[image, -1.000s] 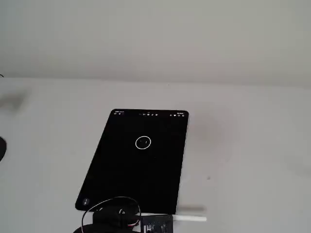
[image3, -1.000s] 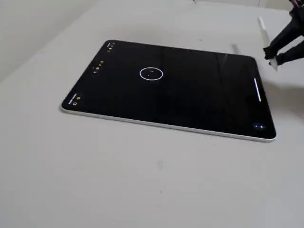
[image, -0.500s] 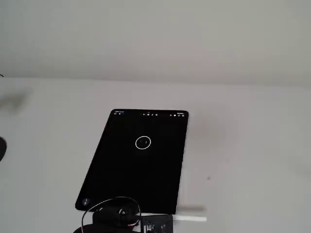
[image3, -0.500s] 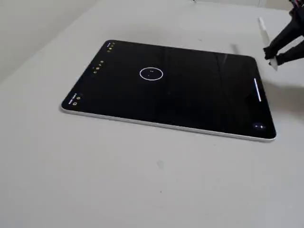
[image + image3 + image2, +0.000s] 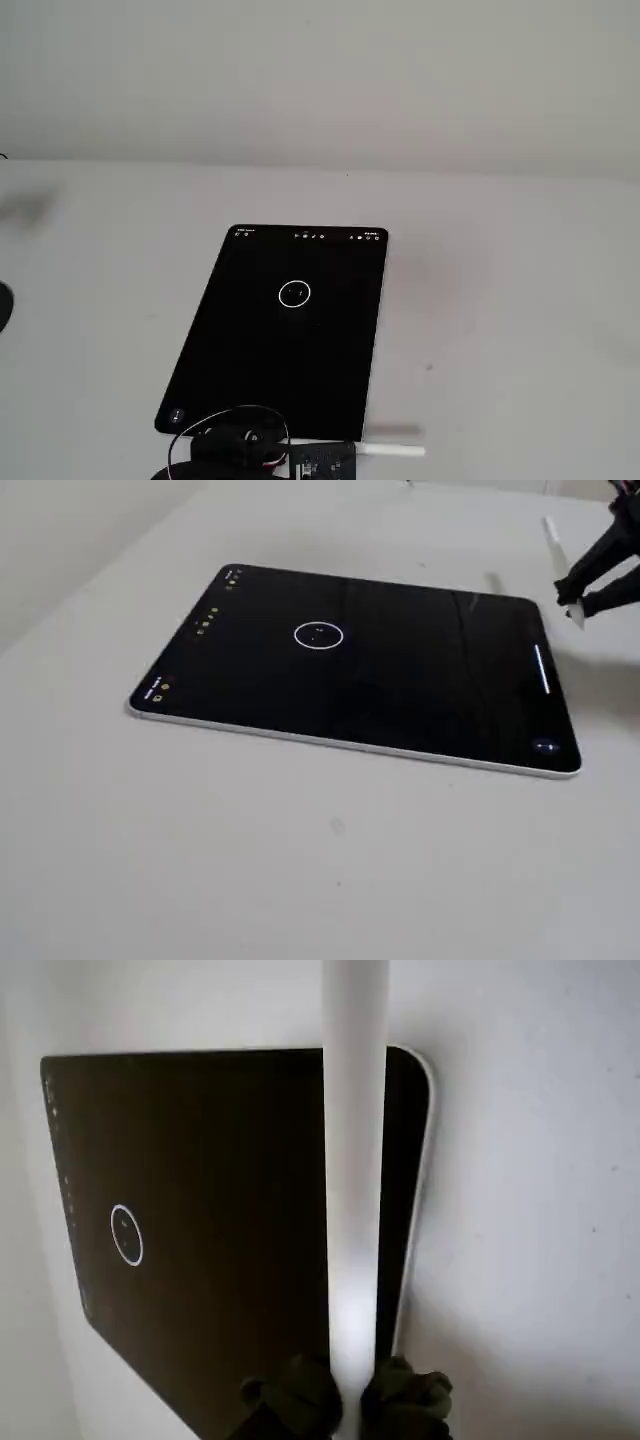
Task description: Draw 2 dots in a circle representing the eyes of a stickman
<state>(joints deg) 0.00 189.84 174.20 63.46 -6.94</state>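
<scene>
Gripper (image 5: 352, 1392): both dark fingers closed around the white stylus (image 5: 355, 1180), seen at the bottom edge of the wrist view; in a fixed view (image 5: 578, 598) it sits at the right edge, beside the tablet's short side, mostly cut off.
Table (image 5: 500, 300): plain pale surface, bare around the tablet.
Tablet (image 5: 270, 370): lies flat, black screen lit; in the wrist view (image 5: 220, 1260) the stylus crosses in front of its right part and hides a strip of it.
Stylus: held beside the tablet, blunt end out of the wrist view at the top; whether it touches anything cannot be told.
Circle (image 5: 319, 635): thin white ring on the screen's upper half, well apart from the stylus; also in the wrist view (image 5: 127, 1234).
Dots (image 5: 319, 632): two faint specks side by side inside the ring; barely resolved, a smudge in a fixed view (image 5: 294, 292).
Writing: small icons (image 5: 310, 236) along the screen's edge, too small to read.
</scene>
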